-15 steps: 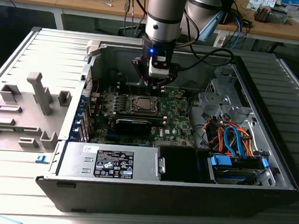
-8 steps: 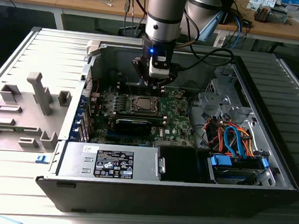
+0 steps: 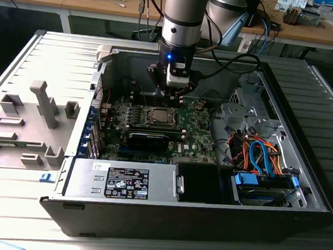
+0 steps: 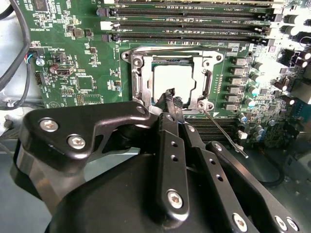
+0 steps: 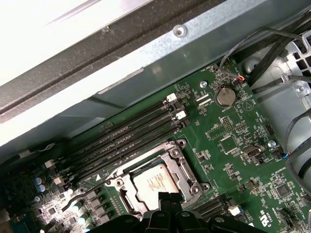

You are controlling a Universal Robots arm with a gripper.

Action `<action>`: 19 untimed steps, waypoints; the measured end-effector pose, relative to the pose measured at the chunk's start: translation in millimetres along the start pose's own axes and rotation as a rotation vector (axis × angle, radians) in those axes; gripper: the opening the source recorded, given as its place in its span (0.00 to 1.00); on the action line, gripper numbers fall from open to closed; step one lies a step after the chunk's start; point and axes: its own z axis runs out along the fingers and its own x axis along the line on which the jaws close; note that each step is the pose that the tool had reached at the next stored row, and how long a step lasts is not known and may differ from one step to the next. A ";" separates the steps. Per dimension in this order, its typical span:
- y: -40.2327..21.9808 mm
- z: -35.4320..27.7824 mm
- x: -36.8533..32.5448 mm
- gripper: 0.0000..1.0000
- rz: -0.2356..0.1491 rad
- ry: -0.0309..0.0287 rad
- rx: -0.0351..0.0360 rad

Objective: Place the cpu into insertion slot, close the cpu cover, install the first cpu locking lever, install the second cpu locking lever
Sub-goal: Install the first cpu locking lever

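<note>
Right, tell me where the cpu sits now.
In the second wrist view the cpu lies within the silver cover frame on the green board, next to the long memory slots, with the gripper over one edge.

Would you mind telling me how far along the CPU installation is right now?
Done: the cpu sits in the insertion slot, and the cpu cover looks down over it. In hand: the gripper, fingers shut, is at the cover's edge. Left: one locking lever sticks out unlatched.
</note>
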 end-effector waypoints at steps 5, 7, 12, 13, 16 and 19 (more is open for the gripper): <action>0.0 0.0 0.0 0.11 -0.009 -0.0002 0.0001; 0.0 0.0 0.0 0.11 -0.011 -0.0003 0.0001; 0.0 0.0 0.0 0.11 -0.018 -0.0006 0.0002; 0.0 0.0 0.0 0.11 -0.021 -0.0006 0.0001; 0.0 0.0 0.0 0.11 -0.024 -0.0007 0.0002; 0.0 0.0 0.0 0.11 -0.029 -0.0009 0.0002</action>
